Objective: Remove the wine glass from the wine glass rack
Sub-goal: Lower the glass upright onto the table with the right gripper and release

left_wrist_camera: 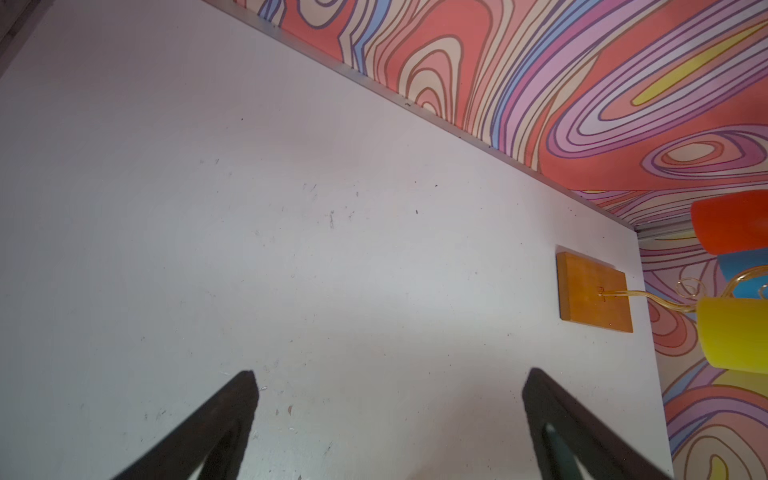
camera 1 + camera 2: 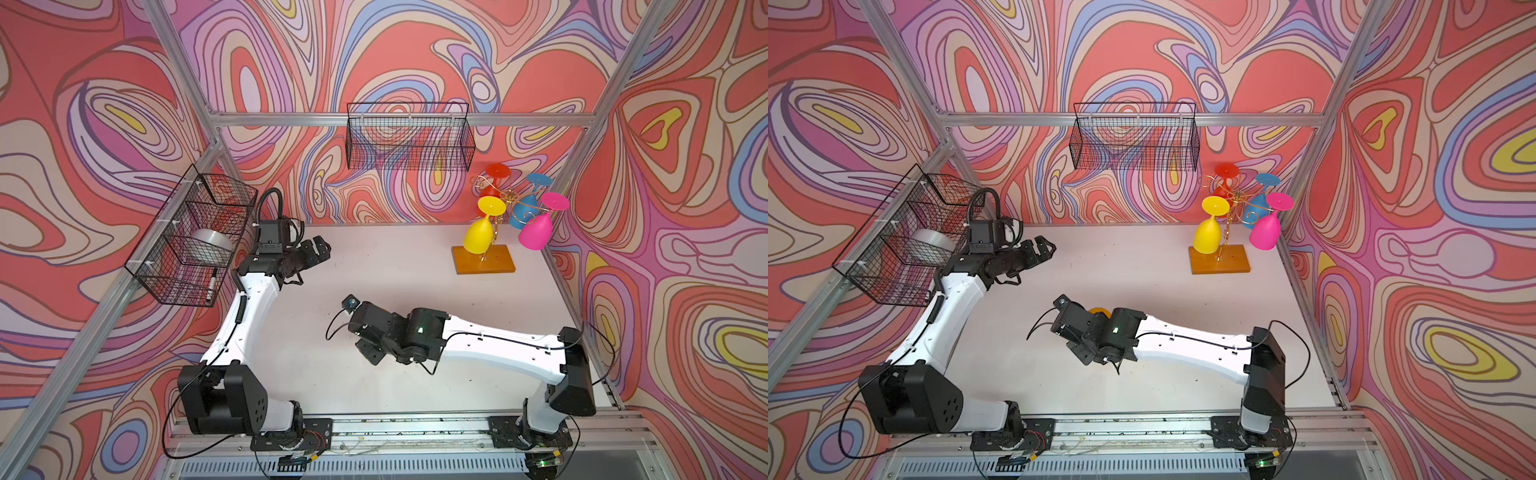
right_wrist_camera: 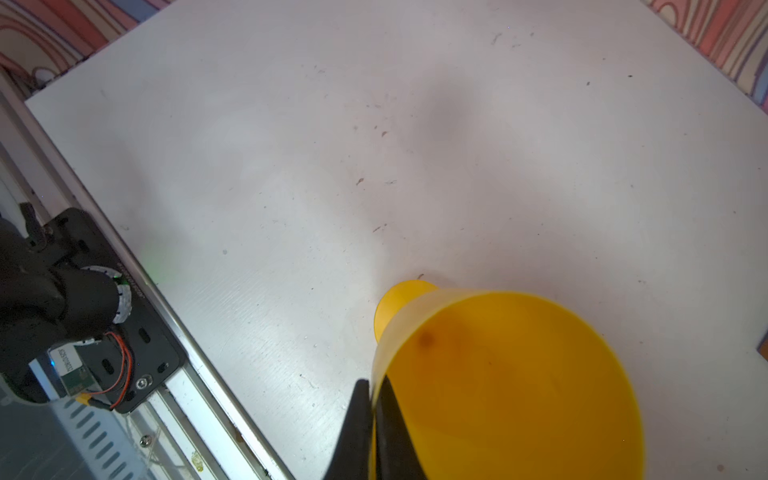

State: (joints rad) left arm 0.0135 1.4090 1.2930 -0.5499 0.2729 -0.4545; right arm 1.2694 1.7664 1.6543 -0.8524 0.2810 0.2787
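Orange plastic wine glass (image 3: 507, 386) was seen clearly only from the right wrist, rim pinched by right gripper (image 3: 373, 384). Left gripper (image 1: 390, 374) was spread. Gold wire rack (image 2: 494, 262) was parked at 1 o'clock on white table (image 2: 374, 270).

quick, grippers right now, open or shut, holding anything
left gripper: open, empty
right gripper: shut on the rim of the orange glass
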